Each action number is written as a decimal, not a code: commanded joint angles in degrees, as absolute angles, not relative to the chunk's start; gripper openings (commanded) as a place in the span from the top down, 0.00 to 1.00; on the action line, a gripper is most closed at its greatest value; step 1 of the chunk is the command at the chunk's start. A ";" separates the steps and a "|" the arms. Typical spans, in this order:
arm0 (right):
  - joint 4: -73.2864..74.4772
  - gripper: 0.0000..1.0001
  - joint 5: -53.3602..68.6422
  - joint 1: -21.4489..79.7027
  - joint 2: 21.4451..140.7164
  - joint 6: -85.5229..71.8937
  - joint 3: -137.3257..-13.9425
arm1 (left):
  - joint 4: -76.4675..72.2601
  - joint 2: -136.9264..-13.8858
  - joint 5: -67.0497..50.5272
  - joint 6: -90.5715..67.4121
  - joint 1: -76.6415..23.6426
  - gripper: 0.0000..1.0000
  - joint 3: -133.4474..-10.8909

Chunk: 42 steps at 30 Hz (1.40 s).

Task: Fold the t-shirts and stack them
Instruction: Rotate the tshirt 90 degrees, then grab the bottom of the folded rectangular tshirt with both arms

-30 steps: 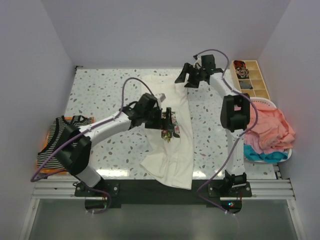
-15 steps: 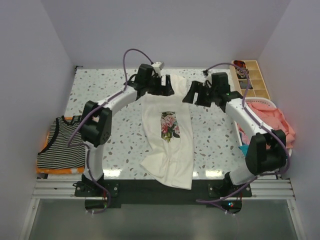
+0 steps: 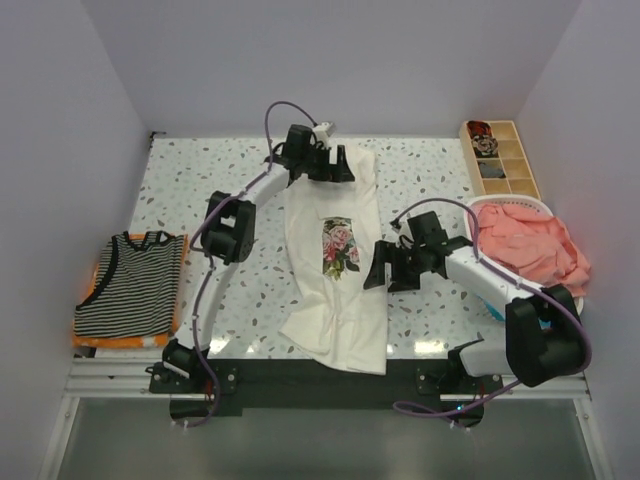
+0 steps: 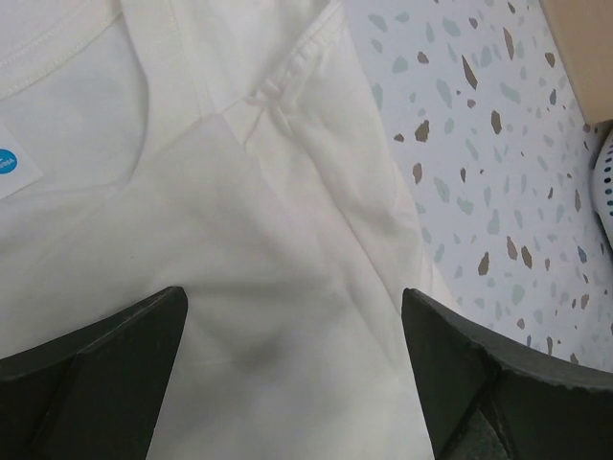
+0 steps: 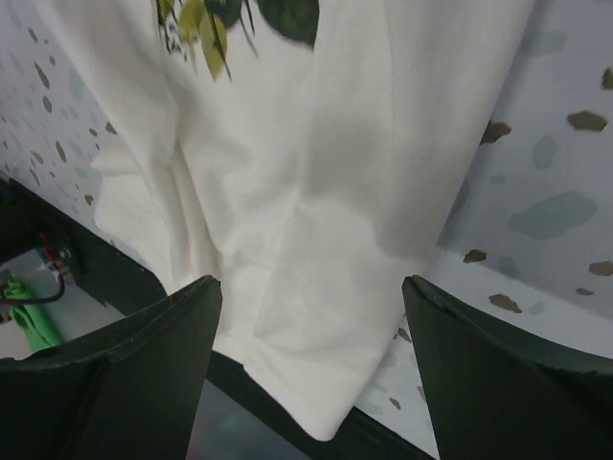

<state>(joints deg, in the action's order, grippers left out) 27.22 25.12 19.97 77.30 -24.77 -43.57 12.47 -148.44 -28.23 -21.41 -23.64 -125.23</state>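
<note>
Cloth: cream rose-print t-shirt (image 3: pixel 335 300), likely light, limp.
Grasp: shoulder at 12 o'clock, hem at 6.
Left hand (image 3: pixel 331 166), right hand (image 3: pixel 385 274): spread, empty.

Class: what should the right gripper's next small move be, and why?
Probably lower the right gripper onto the right edge of the cream tee and close: its jaws stand open and empty over that edge, and the tee lies unfolded.

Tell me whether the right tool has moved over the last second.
Yes. The right tool has come toward the near edge, away from the wooden tray, and now hangs open over the cream t-shirt's right edge.
</note>
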 commanded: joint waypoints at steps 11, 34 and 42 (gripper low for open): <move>26.01 0.19 31.65 31.37 76.81 -26.81 -47.19 | 3.96 -159.96 -33.58 -23.03 -15.74 0.00 -138.86; 26.89 0.21 23.22 48.24 93.42 -18.73 -59.93 | 3.34 -100.95 -14.43 -16.70 -18.19 0.00 -84.59; 29.53 0.22 8.36 51.24 96.42 -17.40 -62.23 | 4.92 -79.30 2.10 -23.54 -18.19 0.00 -55.94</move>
